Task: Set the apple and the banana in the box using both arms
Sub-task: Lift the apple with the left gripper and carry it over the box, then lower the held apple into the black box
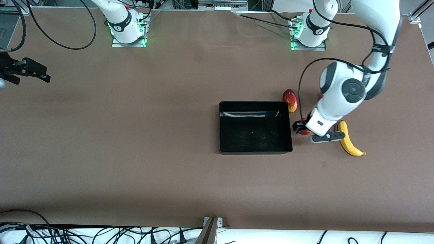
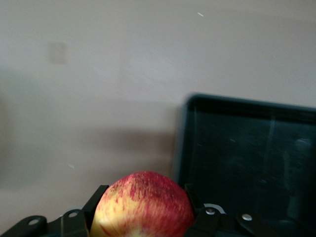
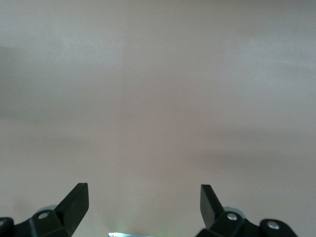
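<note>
The red and yellow apple (image 2: 143, 205) sits between the fingers of my left gripper (image 1: 301, 128), which is shut on it just beside the black box (image 1: 255, 127), at the box's end toward the left arm. In the front view only a sliver of the apple (image 1: 305, 131) shows under the hand. The yellow banana (image 1: 349, 140) lies on the table by that gripper, farther from the box. My right gripper (image 3: 143, 205) is open over bare table with nothing between its fingers; in the front view it (image 1: 27, 69) waits at the right arm's end of the table.
A red-yellow mango (image 1: 290, 100) lies by the box's corner, farther from the front camera than the apple. In the left wrist view the box's wall (image 2: 185, 133) is close to the apple. Cables run along the table's edges.
</note>
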`<state>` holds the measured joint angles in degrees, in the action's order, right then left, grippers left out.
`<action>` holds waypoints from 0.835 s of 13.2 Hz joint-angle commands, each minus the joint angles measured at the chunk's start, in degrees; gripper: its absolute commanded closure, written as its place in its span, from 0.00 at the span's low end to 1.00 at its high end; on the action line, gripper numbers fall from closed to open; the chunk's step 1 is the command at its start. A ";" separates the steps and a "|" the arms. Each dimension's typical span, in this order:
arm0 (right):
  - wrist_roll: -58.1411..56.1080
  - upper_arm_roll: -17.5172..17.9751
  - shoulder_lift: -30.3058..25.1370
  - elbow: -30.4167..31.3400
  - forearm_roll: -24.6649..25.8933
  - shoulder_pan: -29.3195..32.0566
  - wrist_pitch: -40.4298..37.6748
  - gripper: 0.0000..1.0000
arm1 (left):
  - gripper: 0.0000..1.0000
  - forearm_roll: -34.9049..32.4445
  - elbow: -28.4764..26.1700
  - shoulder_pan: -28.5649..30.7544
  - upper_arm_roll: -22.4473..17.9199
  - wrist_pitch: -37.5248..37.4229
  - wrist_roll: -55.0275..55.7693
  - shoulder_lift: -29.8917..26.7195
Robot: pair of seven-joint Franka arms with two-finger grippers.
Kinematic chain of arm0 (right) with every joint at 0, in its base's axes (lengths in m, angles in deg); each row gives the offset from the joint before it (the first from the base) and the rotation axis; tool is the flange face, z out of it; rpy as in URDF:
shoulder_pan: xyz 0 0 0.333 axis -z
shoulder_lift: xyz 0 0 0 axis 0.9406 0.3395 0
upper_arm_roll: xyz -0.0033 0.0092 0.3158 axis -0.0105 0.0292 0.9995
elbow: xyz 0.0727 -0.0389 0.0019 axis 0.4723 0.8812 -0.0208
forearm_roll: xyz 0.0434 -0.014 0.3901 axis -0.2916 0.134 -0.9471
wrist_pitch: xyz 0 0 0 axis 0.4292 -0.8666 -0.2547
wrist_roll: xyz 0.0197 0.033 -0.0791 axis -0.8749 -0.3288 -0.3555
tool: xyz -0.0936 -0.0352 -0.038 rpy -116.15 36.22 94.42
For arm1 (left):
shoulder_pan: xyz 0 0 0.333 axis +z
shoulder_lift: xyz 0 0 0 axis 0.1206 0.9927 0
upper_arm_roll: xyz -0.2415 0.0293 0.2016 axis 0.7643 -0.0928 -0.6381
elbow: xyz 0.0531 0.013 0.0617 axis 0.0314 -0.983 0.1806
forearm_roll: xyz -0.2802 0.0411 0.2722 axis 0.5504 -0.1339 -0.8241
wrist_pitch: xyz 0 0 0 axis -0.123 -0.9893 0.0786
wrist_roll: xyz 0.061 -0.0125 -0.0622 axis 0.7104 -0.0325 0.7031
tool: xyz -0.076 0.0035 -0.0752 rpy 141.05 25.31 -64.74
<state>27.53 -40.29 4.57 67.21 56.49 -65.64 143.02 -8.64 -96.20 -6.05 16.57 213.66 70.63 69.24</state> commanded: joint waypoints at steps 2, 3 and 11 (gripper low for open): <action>0.15 0.42 0.55 -1.34 0.37 0.32 -0.54 0.00 | 1.00 -0.23 -1.41 -4.59 -0.10 -2.33 6.64 -1.49; 0.06 0.51 0.55 -1.34 0.37 0.32 -0.54 0.00 | 1.00 -0.14 -1.33 -4.69 1.03 -2.43 7.53 -1.49; 0.06 0.68 0.46 -1.43 0.99 -0.03 -0.45 0.00 | 1.00 -0.14 -0.18 -11.72 4.47 6.97 16.41 5.27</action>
<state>27.53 -39.95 4.57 67.17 56.76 -65.77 143.02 -8.64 -96.86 -16.35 21.32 218.30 85.81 72.47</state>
